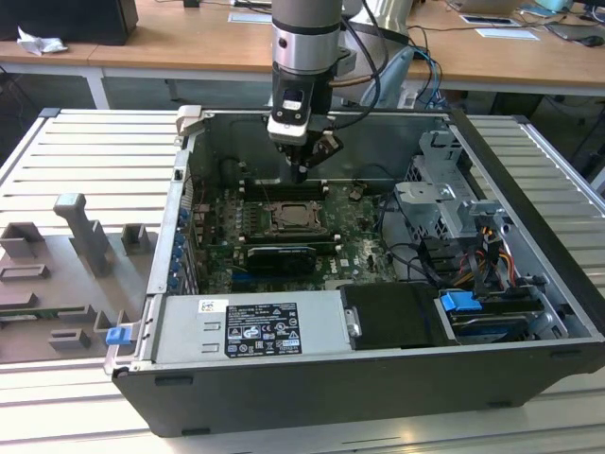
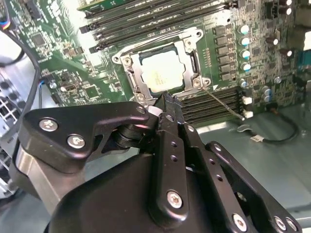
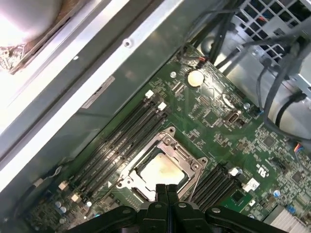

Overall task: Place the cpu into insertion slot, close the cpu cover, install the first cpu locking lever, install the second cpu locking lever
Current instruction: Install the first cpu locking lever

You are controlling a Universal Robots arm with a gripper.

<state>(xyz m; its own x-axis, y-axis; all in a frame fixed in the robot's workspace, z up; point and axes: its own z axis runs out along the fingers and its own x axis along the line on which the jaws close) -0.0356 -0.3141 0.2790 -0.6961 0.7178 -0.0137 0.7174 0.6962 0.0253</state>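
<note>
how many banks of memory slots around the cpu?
2. One bank lies between the cpu and the case's side wall; the other bank lies on the cpu's opposite side, its end partly behind the hand. Others may be hidden.

We see a pale silvery-grey cpu (image 2: 163, 73) with a shiny silver cpu cover (image 2: 133, 77) and a green motherboard (image 2: 58, 63) speckled with small silver and black parts. The pincer (image 2: 164, 101) is matt black with silver screws. The computer case (image 1: 378, 392) is dark grey. The desk (image 1: 85, 142) is pale grey, striped by ribs.
</note>
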